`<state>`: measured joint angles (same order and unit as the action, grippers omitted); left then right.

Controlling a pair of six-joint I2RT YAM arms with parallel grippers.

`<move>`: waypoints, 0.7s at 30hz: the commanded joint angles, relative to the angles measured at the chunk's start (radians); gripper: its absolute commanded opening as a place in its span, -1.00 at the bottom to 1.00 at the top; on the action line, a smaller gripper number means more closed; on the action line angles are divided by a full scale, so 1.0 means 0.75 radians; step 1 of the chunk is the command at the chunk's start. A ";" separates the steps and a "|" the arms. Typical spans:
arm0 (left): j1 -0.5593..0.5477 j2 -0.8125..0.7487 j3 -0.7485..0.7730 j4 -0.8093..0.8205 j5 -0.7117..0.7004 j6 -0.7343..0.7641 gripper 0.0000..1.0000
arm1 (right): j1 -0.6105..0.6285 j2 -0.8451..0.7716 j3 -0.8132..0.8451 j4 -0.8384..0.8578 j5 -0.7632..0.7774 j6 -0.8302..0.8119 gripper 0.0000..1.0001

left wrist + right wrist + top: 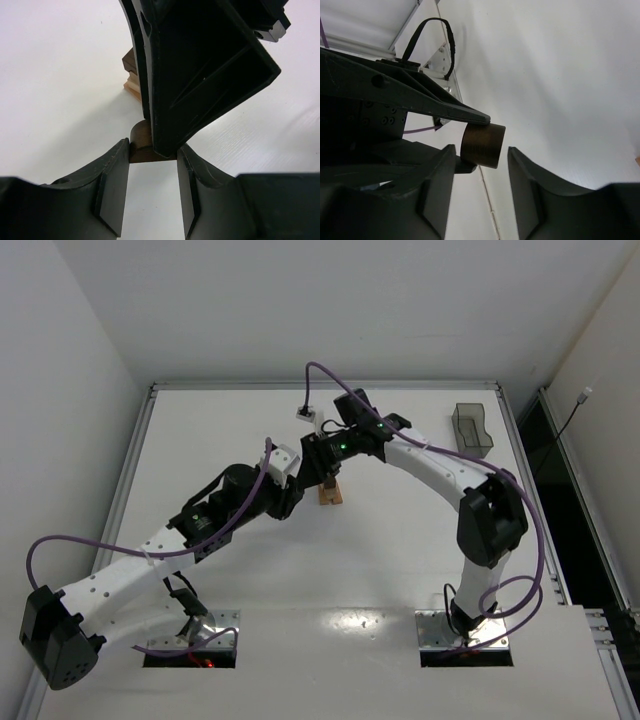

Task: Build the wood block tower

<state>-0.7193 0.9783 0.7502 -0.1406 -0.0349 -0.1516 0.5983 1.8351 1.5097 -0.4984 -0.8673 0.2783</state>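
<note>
- Left gripper (152,150) is clamped on a dark brown cylinder (482,145). Jaws are nearly fully closed, one pad on each side of it.
- Right gripper (481,152) is partly open and straddles the same cylinder.
- In its own wrist view, one finger (440,185) sits at the cylinder's edge. Touching or just beside, can't tell.
- There's a slim gap between the cylinder and the other finger, so the right gripper is not clamped.
- The grippers cross each other. In the left wrist view a right finger (200,75) comes down from the top and covers most of the cylinder. Only the rounded upper-left part and the lower edge show.
- In the right wrist view a left finger runs along the top of the cylinder, its tip at the upper rim.
- Top view: both arms reach in to mid-worktop (400,570) and meet just up-left of the tower (329,493). The cylinder is hidden under the grippers there.
- The tower is a short stack of tan blocks with a dark brown piece on top, standing near the worktop's centre. In the left wrist view it sits behind the right finger, partly hidden.
- The cylinder is near the tower, not on it.
- A grey translucent tray (472,428) sits at the far right of the worktop, well apart from the tower.
- Purple cables run along both arms.
</note>
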 commanded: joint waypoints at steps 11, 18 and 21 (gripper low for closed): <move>0.000 -0.012 0.063 0.081 -0.007 -0.021 -1.00 | 0.033 0.006 0.053 0.004 -0.040 -0.036 -1.00; 0.000 -0.012 0.051 0.069 -0.007 -0.021 -0.16 | 0.033 -0.019 0.026 0.004 -0.026 -0.048 -1.00; 0.000 -0.012 0.039 0.069 -0.021 -0.021 0.37 | 0.033 -0.019 0.026 0.004 -0.026 -0.048 -1.00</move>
<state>-0.7193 0.9783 0.7509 -0.1406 -0.0395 -0.1539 0.6106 1.8397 1.5101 -0.5072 -0.8650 0.2615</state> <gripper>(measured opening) 0.597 0.291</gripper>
